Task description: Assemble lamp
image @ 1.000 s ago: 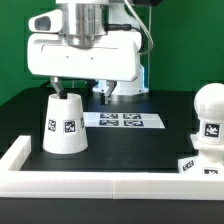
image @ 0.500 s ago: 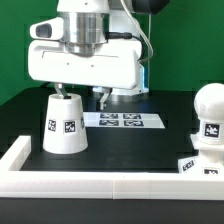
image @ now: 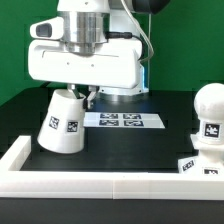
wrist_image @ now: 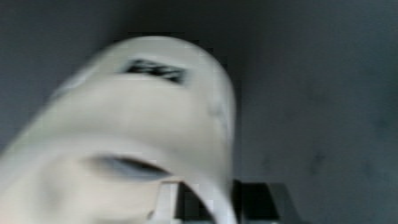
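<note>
The white tapered shade [image: 62, 124] stands narrow end up on the black table at the exterior view's left and leans, its bottom tipped off the table on one side. My gripper [image: 78, 95] is right over its top and shut on the shade's upper rim. In the wrist view the shade [wrist_image: 143, 110] fills the left half of the picture, and my gripper [wrist_image: 217, 203] has the rim wall between its two fingers. The round bulb [image: 209, 108] sits on the sloped base [image: 197, 165] at the exterior view's right, far from the gripper.
The marker board [image: 124, 120] lies flat on the table behind the shade. A low white wall [image: 100, 182] runs along the front and up the left side [image: 18, 152]. The white robot pedestal [image: 128, 92] stands at the back.
The gripper's fingers have closed on the shade's top rim. The shade, upright before, now leans with its top towards the exterior view's right.
</note>
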`<state>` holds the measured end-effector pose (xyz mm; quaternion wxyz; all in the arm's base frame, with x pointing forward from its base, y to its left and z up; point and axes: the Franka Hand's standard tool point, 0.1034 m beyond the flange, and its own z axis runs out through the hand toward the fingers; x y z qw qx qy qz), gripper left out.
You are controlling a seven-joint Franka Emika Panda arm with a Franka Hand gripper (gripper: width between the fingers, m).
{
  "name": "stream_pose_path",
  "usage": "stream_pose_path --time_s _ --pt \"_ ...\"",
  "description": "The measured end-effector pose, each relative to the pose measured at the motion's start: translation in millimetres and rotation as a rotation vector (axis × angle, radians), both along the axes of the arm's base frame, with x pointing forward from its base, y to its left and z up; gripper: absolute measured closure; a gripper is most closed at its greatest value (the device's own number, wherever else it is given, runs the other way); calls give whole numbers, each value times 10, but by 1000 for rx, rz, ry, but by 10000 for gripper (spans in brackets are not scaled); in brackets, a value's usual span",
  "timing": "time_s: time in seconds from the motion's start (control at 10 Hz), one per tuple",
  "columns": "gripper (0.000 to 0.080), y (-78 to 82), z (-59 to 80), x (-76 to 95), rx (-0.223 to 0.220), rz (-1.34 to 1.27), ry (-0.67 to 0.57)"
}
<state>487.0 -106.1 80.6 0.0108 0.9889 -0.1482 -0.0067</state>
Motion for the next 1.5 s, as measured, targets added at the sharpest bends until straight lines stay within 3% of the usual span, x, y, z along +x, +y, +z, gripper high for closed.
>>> stream_pose_path --time_s 0.5,0.7,0.9,1.1,1.3,1.5 --pt "755 13 2 3 1 0 0" --pt "755 282 102 68 46 -41 -17" --pt "755 546 277 223 107 -70 -36" --pt "755 684 509 441 159 -118 -66" --pt "755 800 861 789 192 -186 -97" --pt "755 940 1071 1122 210 -269 -91"
